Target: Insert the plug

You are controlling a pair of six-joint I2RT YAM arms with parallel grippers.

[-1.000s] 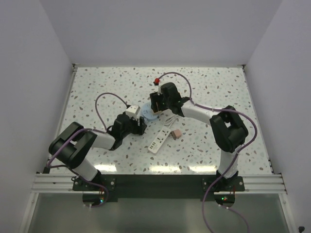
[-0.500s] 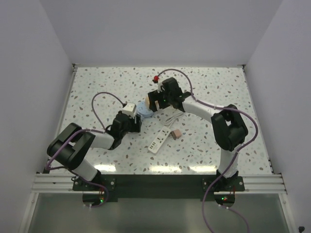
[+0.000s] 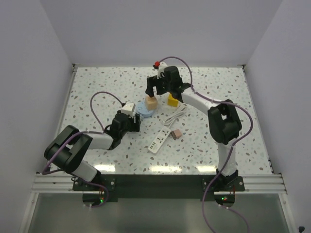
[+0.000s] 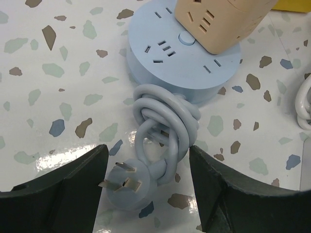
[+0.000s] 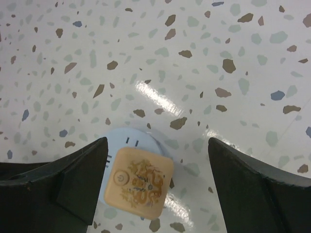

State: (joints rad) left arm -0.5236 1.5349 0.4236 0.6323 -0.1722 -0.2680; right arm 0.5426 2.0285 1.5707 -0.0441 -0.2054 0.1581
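Plug [image 3: 177, 132]: small dusty-pink box on white cord [image 3: 173, 116], laid at power strip's [image 3: 159, 141] 2 o'clock. Left pincer [image 4: 148, 179], right pincer [image 5: 156, 160]: spread, empty.

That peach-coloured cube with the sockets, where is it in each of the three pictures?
Top external: the peach cube is just above centre.
Left wrist: top right corner, cut off by the edge.
Right wrist: bottom centre, seen from above.
Shared landmark: the round blue socket disc under it.

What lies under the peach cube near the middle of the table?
The peach cube rests on a round blue socket disc, near its rim. Some of the disc's sockets show beside the cube. The disc surface directly under the cube is covered, so any plug connection there cannot be seen.
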